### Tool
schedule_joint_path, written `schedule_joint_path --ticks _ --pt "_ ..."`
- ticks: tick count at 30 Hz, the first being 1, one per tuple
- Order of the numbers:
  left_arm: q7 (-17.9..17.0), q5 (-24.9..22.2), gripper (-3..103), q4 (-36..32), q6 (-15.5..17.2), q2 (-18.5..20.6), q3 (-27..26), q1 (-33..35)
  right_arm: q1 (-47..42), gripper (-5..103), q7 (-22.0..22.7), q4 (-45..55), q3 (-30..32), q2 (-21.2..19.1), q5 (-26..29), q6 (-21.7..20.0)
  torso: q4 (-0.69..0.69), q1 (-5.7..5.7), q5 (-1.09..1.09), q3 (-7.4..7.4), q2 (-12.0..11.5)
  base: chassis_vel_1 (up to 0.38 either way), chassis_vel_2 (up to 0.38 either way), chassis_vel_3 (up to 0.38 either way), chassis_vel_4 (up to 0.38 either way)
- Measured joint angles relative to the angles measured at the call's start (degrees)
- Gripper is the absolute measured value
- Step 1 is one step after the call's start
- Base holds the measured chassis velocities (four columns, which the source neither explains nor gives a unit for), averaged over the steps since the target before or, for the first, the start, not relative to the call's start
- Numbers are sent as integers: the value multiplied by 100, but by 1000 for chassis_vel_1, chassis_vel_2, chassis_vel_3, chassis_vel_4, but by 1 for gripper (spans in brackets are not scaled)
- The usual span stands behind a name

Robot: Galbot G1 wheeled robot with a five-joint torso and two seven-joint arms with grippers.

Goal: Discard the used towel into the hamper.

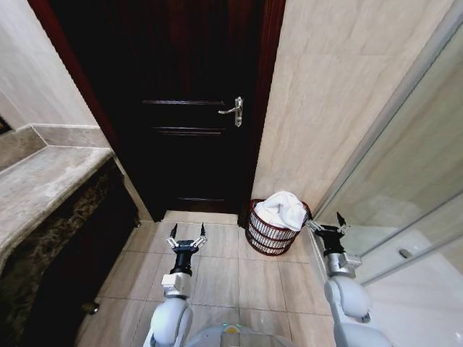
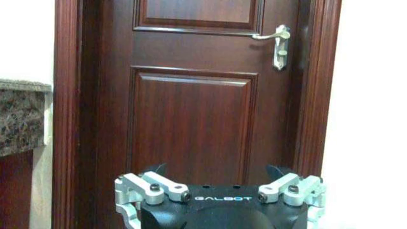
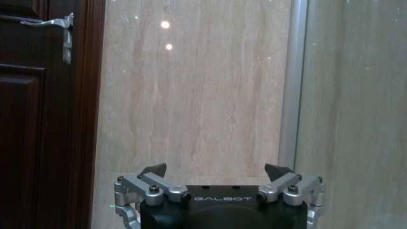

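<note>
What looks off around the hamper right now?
Little: the white towel is heaped in the hamper, bulging above its rim, nothing spilled on the floor. Both tools, left and right, are open and empty.

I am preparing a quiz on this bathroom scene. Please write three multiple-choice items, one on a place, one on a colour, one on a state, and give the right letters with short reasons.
1. Where does the hamper stand?
A. On the stone counter
B. On the tiled floor in the corner beside the door
C. Inside the shower

2. What colour is the towel?
A. White
B. Blue
C. Black

3. In what state are the two claws?
A. Both shut on the towel
B. Left open, right shut
C. Both open and holding nothing

Answers:
1 B: the hamper sits on the floor tiles between the dark door and the glass panel.
2 A: the towel heaped in the hamper is white.
3 C: the left claw and right claw show spread fingers with nothing between.
</note>
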Motion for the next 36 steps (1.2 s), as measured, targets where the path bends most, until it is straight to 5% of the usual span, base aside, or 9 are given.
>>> schedule_joint_path --ticks 16,28,36 --pt "245 -77 100 494 -230 202 -461 -295 -220 100 -65 -96 258 -98 -202 171 0 -170 -3 -226 -395 0 0 0 0" --pt "503 -127 100 591 -222 -189 -381 -555 -603 100 -286 -44 501 448 -278 547 0 -290 -1 -408 -696 0 0 0 0" --pt "602 -293 100 660 -232 10 -310 -544 -670 100 -312 -96 460 618 -364 669 0 -373 -2 -517 -889 0 0 0 0"
